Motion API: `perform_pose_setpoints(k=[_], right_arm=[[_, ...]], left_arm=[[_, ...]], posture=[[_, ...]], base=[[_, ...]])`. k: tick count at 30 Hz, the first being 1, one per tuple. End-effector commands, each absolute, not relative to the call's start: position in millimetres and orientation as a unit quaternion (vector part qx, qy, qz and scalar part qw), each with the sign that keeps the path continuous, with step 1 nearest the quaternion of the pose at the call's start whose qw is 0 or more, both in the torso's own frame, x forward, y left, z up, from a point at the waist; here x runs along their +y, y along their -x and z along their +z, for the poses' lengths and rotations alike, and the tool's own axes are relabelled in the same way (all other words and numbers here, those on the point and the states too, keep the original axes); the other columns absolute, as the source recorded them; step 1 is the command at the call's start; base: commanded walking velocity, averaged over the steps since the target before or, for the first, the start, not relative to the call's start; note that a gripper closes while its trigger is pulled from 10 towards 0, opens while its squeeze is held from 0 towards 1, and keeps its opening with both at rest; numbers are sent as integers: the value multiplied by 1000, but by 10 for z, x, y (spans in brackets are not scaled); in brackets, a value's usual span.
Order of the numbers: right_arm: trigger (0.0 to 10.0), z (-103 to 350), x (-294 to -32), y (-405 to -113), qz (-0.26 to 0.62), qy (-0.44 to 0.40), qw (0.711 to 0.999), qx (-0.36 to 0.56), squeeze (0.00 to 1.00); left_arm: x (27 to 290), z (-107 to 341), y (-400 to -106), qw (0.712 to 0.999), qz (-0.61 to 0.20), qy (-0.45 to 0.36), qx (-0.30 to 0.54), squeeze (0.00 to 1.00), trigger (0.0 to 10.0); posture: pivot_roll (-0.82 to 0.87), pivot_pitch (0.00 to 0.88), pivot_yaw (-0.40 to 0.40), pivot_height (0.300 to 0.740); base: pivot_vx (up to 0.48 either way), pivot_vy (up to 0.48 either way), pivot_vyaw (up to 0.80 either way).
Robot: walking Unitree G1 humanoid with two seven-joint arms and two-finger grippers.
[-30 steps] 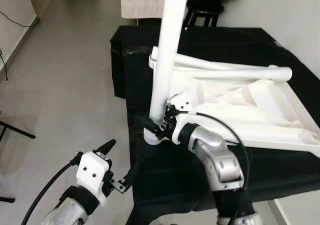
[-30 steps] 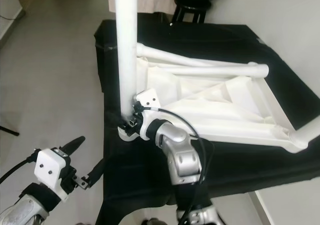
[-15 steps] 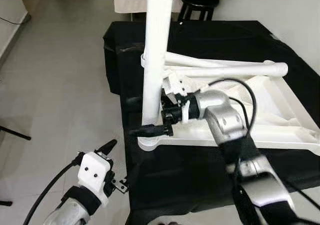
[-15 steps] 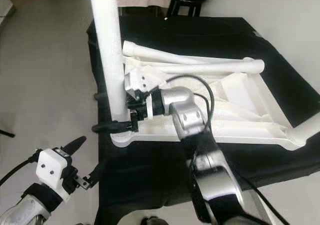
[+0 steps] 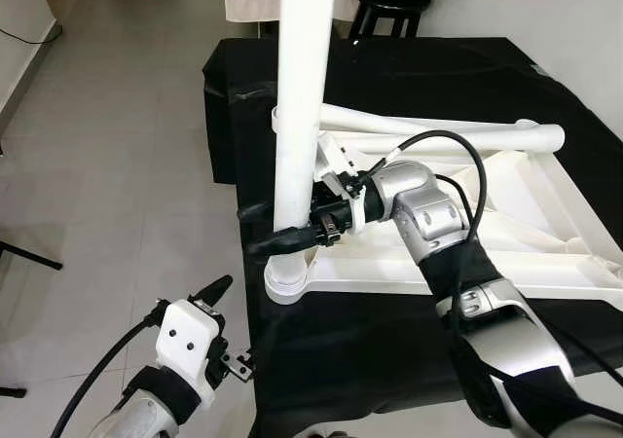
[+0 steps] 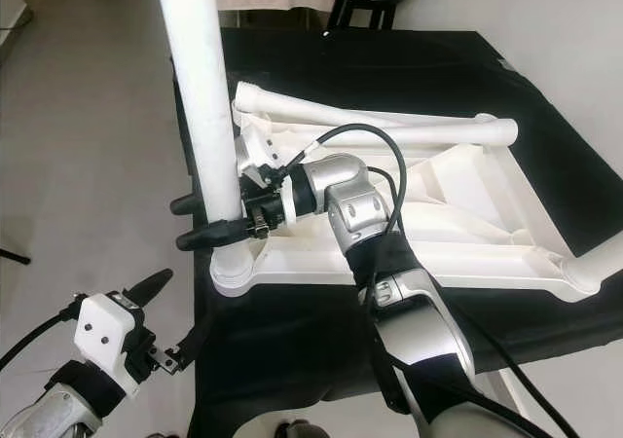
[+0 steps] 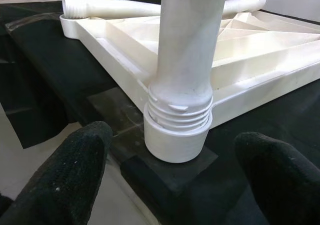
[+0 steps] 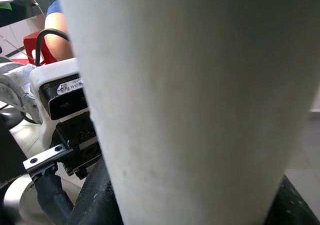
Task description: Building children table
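Tabletop: the white plastic children's tabletop (image 5: pixel 506 224) lies upside down, ribbed underside up, on the black cloth (image 5: pixel 428 68) that covers the work surface.
Standing leg: a white table leg (image 5: pixel 297 117) stands upright in the corner socket (image 5: pixel 289 280) at the near left corner of the tabletop; in the left wrist view its threads (image 7: pixel 179 110) show just above the socket rim, so it is not screwed fully home.
Loose legs: two more white legs (image 6: pixel 389 127) lie across the far side of the tabletop, one crossing the other.
Right gripper: the right gripper (image 5: pixel 277 229) reaches across from the tabletop side, its two black fingers (image 6: pixel 209 234) closed around the lower part of the standing leg, one on each side, well above the socket. The right wrist view has the leg pressed close between them.
Left gripper: the left gripper (image 5: pixel 222 321) is held above tabletop height, near the table corner and apart from the leg, fingers spread wide with nothing between them.
Background: a black stool (image 5: pixel 389 0) stands beyond the far edge of the cloth; a person's arm (image 8: pixel 59 37) seems to show in the right wrist view, though it is hard to be sure.
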State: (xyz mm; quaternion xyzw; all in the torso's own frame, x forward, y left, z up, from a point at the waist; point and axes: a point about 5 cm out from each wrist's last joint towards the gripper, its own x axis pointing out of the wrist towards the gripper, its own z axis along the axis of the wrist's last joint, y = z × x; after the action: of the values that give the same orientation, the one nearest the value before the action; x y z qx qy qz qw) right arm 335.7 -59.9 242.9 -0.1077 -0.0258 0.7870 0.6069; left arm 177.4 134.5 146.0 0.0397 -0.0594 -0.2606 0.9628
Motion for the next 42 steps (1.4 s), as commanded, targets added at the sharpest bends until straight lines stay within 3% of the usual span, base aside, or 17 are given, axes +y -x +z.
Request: perform_pose_setpoints(k=[1, 5, 8, 9, 10, 11, 16, 21, 23, 28, 29, 34, 37, 38, 39, 40, 42], right_arm=[[0, 2335, -664, -3333, 788, 99, 607, -18, 0], [0, 2285, -749, -3324, 763, 96, 638, -25, 0], [0, 2161, -795, -3280, 695, 58, 716, -16, 0], [0, 1942, -788, -3248, 537, 51, 842, 9, 0], [0, 1942, -788, -3248, 537, 51, 842, 9, 0], [0, 1697, -941, -3096, 386, 54, 919, 60, 0], [0, 1595, -1185, -3052, 202, 73, 972, 92, 0], [0, 1646, -1097, -3143, 195, 58, 976, 78, 0], [10000, 1707, -995, -3217, 217, 56, 973, 59, 0], [10000, 1788, -908, -3256, 249, 46, 967, 39, 75], [10000, 1881, -811, -3293, 302, 33, 953, 14, 1000], [10000, 2015, -682, -3286, 373, 24, 927, -17, 1000], [10000, 2186, -307, -3226, 607, 84, 787, -73, 969], [10000, 2186, -307, -3226, 607, 84, 787, -73, 969], [10000, 2163, -238, -3217, 638, 96, 761, -68, 235], [10000, 2140, -168, -3207, 665, 98, 738, -57, 0], [10000, 2121, -113, -3201, 695, 95, 712, -40, 0]], left_arm=[[1315, 1470, -1755, 962, -264, -32, -60, 0, 10000], [1314, 1467, -1759, 962, -264, -31, -60, 0, 10000], [1318, 1463, -1762, 962, -264, -31, -60, 0, 10000], [1331, 1462, -1765, 962, -264, -32, -60, 0, 10000], [1331, 1462, -1765, 962, -264, -32, -60, 0, 10000], [1350, 1454, -1777, 962, -264, -32, -60, 0, 10000], [1379, 1429, -1817, 960, -272, -36, -55, 0, 10000], [1387, 1422, -1812, 961, -269, -37, -55, 0, 10000], [1384, 1424, -1805, 962, -265, -36, -56, 0, 10000], [1376, 1428, -1802, 962, -265, -35, -56, 0, 10000], [1370, 1429, -1800, 962, -266, -35, -56, 0, 10000], [1363, 1432, -1798, 961, -268, -34, -56, 0, 10000], [1350, 1445, -1782, 961, -271, -27, -57, 0, 10000], [1350, 1445, -1782, 961, -271, -27, -57, 0, 10000], [1349, 1448, -1776, 961, -270, -26, -57, 0, 10000], [1347, 1452, -1766, 961, -270, -26, -57, 0, 10000], [1345, 1452, -1751, 961, -270, -24, -55, 0, 10000]], posture=[[-36, 161, -127, 740], [-46, 162, -138, 740], [-55, 155, -153, 740], [-58, 153, -150, 740], [-58, 153, -150, 740], [-86, 146, -121, 740], [-82, 121, -115, 740], [-72, 113, -114, 740], [-74, 117, -117, 740], [-76, 122, -117, 740], [-74, 124, -117, 740], [-75, 127, -116, 740], [-62, 144, -116, 740], [-62, 144, -116, 740], [-60, 145, -115, 740], [-50, 148, -116, 740], [-44, 157, -114, 740]], base=[[0, 0, 0], [0, 0, 0], [0, 0, 0], [0, 0, 0], [0, 0, 0], [0, 0, 0], [0, 0, 0], [0, 0, 0], [0, 0, 0], [0, 0, 0], [0, 0, 0], [0, 0, 0], [0, 0, 0], [0, 0, 0], [0, 0, 0], [0, 0, 0], [0, 0, 0]])
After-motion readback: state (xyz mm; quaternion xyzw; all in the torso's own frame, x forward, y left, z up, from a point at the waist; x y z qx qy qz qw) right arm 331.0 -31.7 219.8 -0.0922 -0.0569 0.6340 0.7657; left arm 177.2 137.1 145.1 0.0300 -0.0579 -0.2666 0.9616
